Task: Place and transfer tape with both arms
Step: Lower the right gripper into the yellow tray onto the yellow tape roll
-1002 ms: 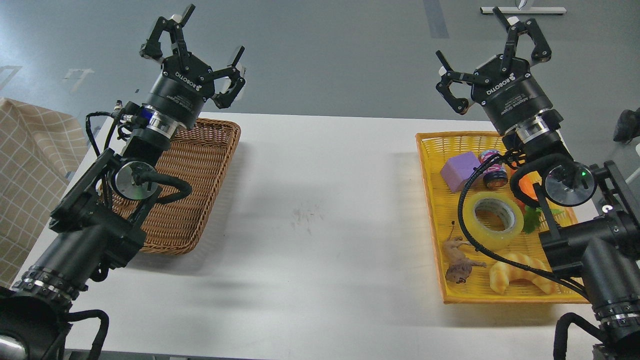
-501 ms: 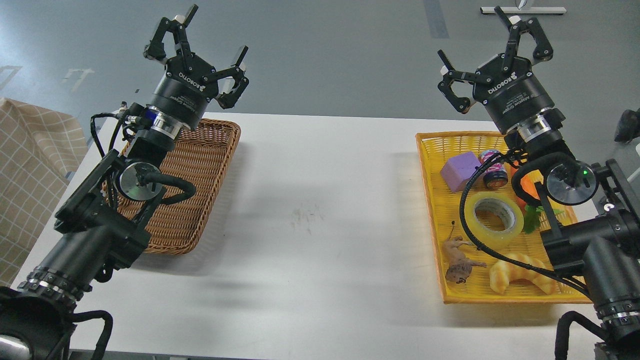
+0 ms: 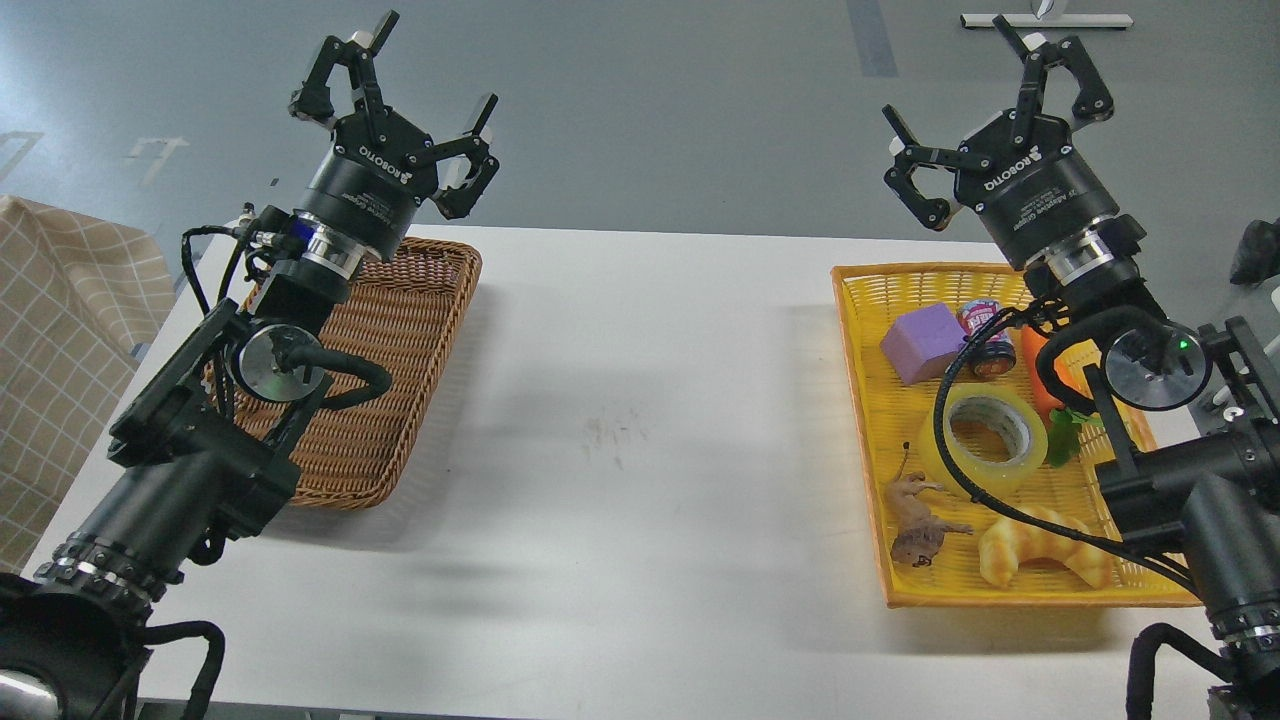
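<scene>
The tape (image 3: 987, 440), a yellowish translucent roll with a grey-white core, lies flat in the yellow basket (image 3: 860, 400) on the table's right side. A black cable of my right arm crosses its near edge. My right gripper (image 3: 995, 100) is raised high beyond the basket's far end, fingers spread open and empty. My left gripper (image 3: 400, 105) is raised above the far end of the brown wicker basket (image 3: 400, 380) on the left, fingers spread open and empty.
The yellow basket also holds a purple block (image 3: 925, 342), a small can (image 3: 985, 335), an orange carrot toy (image 3: 1050, 385), a brown animal figure (image 3: 920, 520) and a croissant toy (image 3: 1040, 555). The white table (image 3: 640, 450) lies between the baskets. A checked cloth (image 3: 60, 350) hangs at left.
My right arm has shifted slightly to the right, uncovering more of the can and carrot. My left gripper has barely moved. The tape has not moved.
</scene>
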Tool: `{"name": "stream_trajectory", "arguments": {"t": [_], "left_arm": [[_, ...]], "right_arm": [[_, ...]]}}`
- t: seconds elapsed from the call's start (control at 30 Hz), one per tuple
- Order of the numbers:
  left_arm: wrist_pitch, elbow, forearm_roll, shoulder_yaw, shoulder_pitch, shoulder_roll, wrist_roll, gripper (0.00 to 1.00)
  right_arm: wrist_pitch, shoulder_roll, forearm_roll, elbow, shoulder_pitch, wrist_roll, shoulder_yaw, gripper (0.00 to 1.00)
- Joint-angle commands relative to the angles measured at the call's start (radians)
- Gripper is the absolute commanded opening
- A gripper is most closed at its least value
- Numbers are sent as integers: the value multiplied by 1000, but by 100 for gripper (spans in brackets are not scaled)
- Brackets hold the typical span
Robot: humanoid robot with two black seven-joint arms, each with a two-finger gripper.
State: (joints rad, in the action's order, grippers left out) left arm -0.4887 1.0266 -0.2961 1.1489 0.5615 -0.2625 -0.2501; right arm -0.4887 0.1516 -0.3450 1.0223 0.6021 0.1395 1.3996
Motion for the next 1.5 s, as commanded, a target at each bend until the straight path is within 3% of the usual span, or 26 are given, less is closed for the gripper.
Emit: {"name": "stream_trajectory", "arguments": {"t": [0.0, 0.33, 0.6, 0.87, 1.14, 1.27, 1.47], "left_arm": [[0, 1, -2, 0, 1, -4, 0, 98], [0, 1, -2, 0, 3, -3, 2, 98], [0, 3, -2, 0, 6, -6, 2, 98], [0, 7, 0, 0, 8, -12, 2, 98], [0, 9, -2, 0, 5, -4, 2, 98], [0, 10, -2, 0, 5, -10, 2, 98], [0, 10, -2, 0, 2, -14, 2, 98]], "right_arm": [[0, 52, -130, 2, 5, 0, -20, 100], [0, 164, -469, 50, -4, 2, -51, 100], [0, 342, -695, 209, -15, 9, -256, 100], [0, 473, -899, 265, -16, 15, -344, 100], [0, 568, -930, 274, -45, 31, -352, 100], [0, 635, -931, 341, -85, 60, -353, 100], [0, 697, -934, 395, -130, 63, -353, 100]]}}
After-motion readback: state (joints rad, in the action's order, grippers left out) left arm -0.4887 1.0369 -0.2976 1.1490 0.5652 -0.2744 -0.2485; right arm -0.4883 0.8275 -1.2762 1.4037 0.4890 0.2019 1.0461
